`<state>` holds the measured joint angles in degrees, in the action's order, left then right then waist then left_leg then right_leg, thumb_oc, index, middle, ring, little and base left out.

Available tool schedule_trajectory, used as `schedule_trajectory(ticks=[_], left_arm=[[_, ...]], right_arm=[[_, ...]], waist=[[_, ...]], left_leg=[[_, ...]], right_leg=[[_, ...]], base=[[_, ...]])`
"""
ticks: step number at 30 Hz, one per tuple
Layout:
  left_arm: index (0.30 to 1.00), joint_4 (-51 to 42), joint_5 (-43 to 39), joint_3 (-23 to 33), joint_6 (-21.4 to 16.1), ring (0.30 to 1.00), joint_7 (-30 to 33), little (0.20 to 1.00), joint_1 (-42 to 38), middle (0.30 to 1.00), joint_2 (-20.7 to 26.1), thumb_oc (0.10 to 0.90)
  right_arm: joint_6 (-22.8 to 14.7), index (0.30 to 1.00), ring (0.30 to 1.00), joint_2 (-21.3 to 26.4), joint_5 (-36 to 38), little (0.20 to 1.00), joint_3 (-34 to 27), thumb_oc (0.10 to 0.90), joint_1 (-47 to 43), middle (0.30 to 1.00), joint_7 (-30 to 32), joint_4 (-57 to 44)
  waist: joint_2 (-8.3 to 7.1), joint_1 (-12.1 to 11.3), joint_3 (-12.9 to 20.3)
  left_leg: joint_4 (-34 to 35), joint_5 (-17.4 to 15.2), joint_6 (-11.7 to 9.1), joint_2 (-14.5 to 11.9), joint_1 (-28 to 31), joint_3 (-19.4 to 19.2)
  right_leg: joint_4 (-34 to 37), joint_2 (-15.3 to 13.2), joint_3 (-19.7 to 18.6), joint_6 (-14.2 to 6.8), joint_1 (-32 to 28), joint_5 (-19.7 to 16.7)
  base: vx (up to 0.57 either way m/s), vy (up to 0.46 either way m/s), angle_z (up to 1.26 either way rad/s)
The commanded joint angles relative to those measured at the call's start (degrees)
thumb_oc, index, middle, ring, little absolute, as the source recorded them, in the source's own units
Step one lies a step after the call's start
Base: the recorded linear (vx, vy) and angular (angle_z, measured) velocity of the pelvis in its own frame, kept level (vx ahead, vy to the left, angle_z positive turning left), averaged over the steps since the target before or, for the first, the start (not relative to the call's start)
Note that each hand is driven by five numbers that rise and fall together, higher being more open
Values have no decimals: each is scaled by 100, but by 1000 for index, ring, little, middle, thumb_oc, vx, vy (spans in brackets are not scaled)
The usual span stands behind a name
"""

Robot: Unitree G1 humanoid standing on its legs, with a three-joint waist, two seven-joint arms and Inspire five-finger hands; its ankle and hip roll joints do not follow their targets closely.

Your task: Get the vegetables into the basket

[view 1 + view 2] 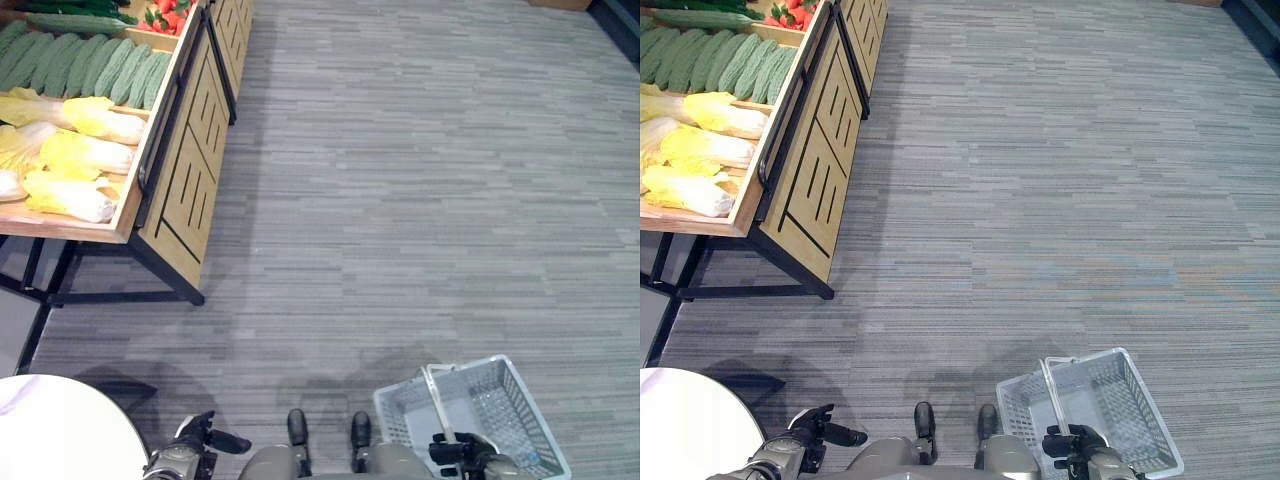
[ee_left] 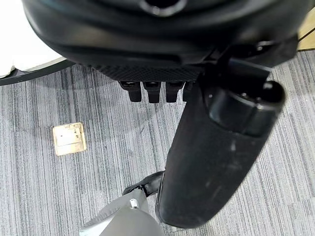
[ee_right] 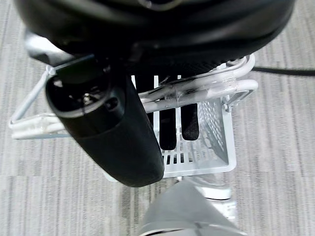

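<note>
Vegetables [image 1: 75, 130] lie in the wooden display stand [image 1: 185, 160] well ahead to my left, across open floor [image 1: 420, 200]. I judge this the approach: walk over, keeping off the stand's corner. My right hand [image 1: 462, 450] grips the empty basket [image 1: 500, 400] by its handle [image 3: 197, 91]; my left hand [image 1: 200, 440] hangs open, empty.

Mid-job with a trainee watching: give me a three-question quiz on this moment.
1. True or false: the basket holds no vegetables.
2. Which hand grips the basket handle? A) left hand B) right hand
3. Fill in: on the wooden display stand, the yellow-white vegetables nearest the robot are ____.

Key: 1 true; 2 B; 3 napa cabbages. The left hand hangs free, fingers open, holding nothing.
</note>
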<state>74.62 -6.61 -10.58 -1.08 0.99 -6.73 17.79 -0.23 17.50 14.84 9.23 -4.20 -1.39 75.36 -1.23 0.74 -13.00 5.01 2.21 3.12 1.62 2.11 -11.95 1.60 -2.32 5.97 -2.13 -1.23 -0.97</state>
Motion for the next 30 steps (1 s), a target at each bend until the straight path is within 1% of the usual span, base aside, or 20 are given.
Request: schedule_trajectory(ticks=[1, 8, 10, 11, 13, 14, 15, 17, 18, 20, 21, 22, 23, 24, 25, 26, 27, 28, 29, 30], left_arm=[[1000, 170, 159, -94, -66, 1000, 33, 1000, 51, 1000, -120, 900], [1000, 119, -39, -70, -91, 1000, -45, 1000, 66, 1000, -236, 900], [1000, 90, -133, -69, -74, 1000, -75, 1000, 41, 1000, -235, 900], [1000, 61, -275, -24, -67, 1000, -81, 1000, 30, 1000, -243, 900], [1000, -10, -435, 8, -88, 1000, -59, 1000, 8, 1000, -254, 900], [1000, -10, -436, 8, -88, 1000, -59, 1000, 6, 1000, -254, 900], [1000, -62, -425, -11, -122, 1000, 9, 1000, -4, 1000, -271, 900], [1000, -81, -531, 35, -135, 1000, 110, 1000, 13, 1000, -291, 900], [1000, -69, -519, 37, -128, 1000, 127, 1000, 18, 1000, -311, 900], [1000, -72, -491, 10, -162, 1000, 168, 1000, -4, 1000, -308, 900], [1000, -66, -472, 2, -163, 1000, 166, 1000, -23, 1000, -310, 900], [1000, -44, -437, -8, -174, 1000, 160, 1000, -53, 1000, -311, 900], [1000, -40, -445, -6, -165, 1000, 167, 1000, -58, 1000, -311, 900], [1000, -40, -445, -7, -165, 1000, 167, 1000, -57, 1000, -311, 900], [1000, -23, -477, 10, -166, 1000, 188, 1000, -60, 1000, -316, 900], [1000, -23, -477, 10, -167, 1000, 188, 1000, -59, 1000, -316, 900], [1000, 19, -485, 44, -151, 1000, 203, 1000, -72, 1000, -319, 900], [1000, 27, -499, 58, -164, 1000, 214, 1000, -67, 1000, -327, 900], [1000, 27, -499, 58, -164, 1000, 214, 1000, -67, 1000, -327, 900], [1000, 34, -500, 51, -153, 1000, 193, 1000, -53, 1000, -339, 900]], right_arm=[[-24, 300, 300, 7, -15, 300, -42, 400, 10, 300, -26, 177], [-30, 300, 300, 12, 138, 300, -154, 400, 55, 300, -55, 190], [-49, 300, 300, 36, 243, 300, -221, 400, 45, 300, -32, 152], [-53, 300, 300, 45, 311, 300, -249, 400, 47, 300, -31, 114], [-88, 300, 300, 50, 452, 300, -297, 400, 17, 300, 13, 26], [-87, 300, 300, 50, 453, 300, -297, 400, 16, 300, 13, 25], [-128, 300, 300, 44, 527, 300, -360, 400, 14, 300, 104, -5], [-167, 300, 300, 28, 507, 300, -341, 400, -7, 300, 192, -13], [-173, 300, 300, 5, 519, 300, -332, 400, -16, 300, 207, -22], [-202, 300, 300, -7, 530, 300, -307, 400, -32, 300, 227, -44], [-197, 300, 300, -12, 531, 300, -290, 400, -45, 300, 228, -41], [-196, 300, 300, -6, 523, 300, -276, 400, -58, 300, 228, -7], [-203, 300, 300, -18, 526, 300, -268, 400, -62, 300, 239, -10], [-203, 300, 300, -17, 526, 300, -268, 400, -62, 300, 239, -9], [-197, 300, 300, -64, 517, 300, -258, 400, -30, 300, 234, -40], [-197, 300, 300, -65, 517, 300, -258, 400, -29, 300, 235, -41], [-199, 300, 300, -96, 491, 300, -221, 400, -2, 300, 231, -66], [-197, 300, 300, -109, 476, 300, -205, 400, 21, 300, 227, -62], [-197, 300, 300, -109, 476, 300, -205, 400, 21, 300, 227, -62], [-199, 300, 300, -136, 463, 300, -174, 400, 68, 300, 199, -45]], waist=[[-2, -79, 257], [38, 3, 318], [68, 58, 248], [82, 77, 195], [87, 103, 57], [82, 99, 59], [88, 105, -118], [84, 63, -256], [88, 68, -297], [109, 84, -327], [102, 93, -324], [96, 99, -310], [82, 68, -294], [86, 68, -288], [29, 44, -272], [32, 49, -274], [-29, 39, -264], [-50, 35, -256], [-49, 36, -257], [-52, 40, -214]], left_leg=[[-574, -736, 88, 65, -161, -24], [-626, -825, 149, 132, -210, -86], [-756, -911, 214, 154, -265, -97], [-801, -945, 238, 155, -271, -92], [-916, -1016, 274, 152, -275, -88], [-926, -1021, 275, 156, -285, -93], [-1049, -1138, 329, 153, -228, -180], [-1055, -1185, 339, 136, -110, -315], [-1045, -1195, 333, 128, -67, -344], [-1007, -1160, 278, 97, -73, -339], [-994, -1151, 253, 93, -89, -329], [-964, -1147, 224, 79, -97, -310], [-958, -1152, 204, 70, -122, -334], [-959, -1153, 203, 66, -126, -333], [-940, -1176, 158, 55, -72, -346], [-938, -1176, 156, 52, -67, -341], [-883, -1198, 121, 56, 38, -349], [-847, -1200, 102, 58, 98, -347], [-847, -1200, 102, 58, 99, -346], [-784, -1197, 40, 40, 216, -285]], right_leg=[[-265, -273, -352, -382, 316, 140], [-211, -327, -441, -451, 381, 67], [-559, -331, -496, -484, 521, 162], [-851, -319, -505, -486, 618, 263], [-1403, -301, -499, -490, 847, 342], [-1438, -305, -506, -491, 869, 360], [-2000, -347, -418, -512, 1123, 288], [-2236, -387, -215, -546, 1296, 112], [-2223, -359, -220, -562, 1347, 52], [-1771, -200, -383, -541, 1416, 8], [-1521, -158, -453, -542, 1412, -24], [-995, -109, -563, -523, 1408, -128], [-744, -101, -623, -529, 1521, -236], [-725, -98, -621, -529, 1516, -248], [-363, -104, -558, -550, 1596, -403], [-343, -102, -551, -549, 1581, -412], [-153, -88, -424, -578, 1609, -507], [-161, -70, -328, -586, 1614, -560], [-160, -70, -327, -586, 1613, -560], [-171, -54, -271, -549, 1530, -477]], base=[[5, 40, -18], [19, 76, -16], [41, 151, -12], [29, 97, -12], [18, 72, -8], [42, 98, -2], [65, 88, -3], [100, 73, -17], [113, 20, -32], [127, -17, -27], [148, -61, -9], [145, -77, 2], [112, -61, 3], [177, -104, -2], [133, -78, 2], [290, -171, 5], [253, -152, 10], [252, -152, 10], [229, -133, 8], [344, -226, 6]])
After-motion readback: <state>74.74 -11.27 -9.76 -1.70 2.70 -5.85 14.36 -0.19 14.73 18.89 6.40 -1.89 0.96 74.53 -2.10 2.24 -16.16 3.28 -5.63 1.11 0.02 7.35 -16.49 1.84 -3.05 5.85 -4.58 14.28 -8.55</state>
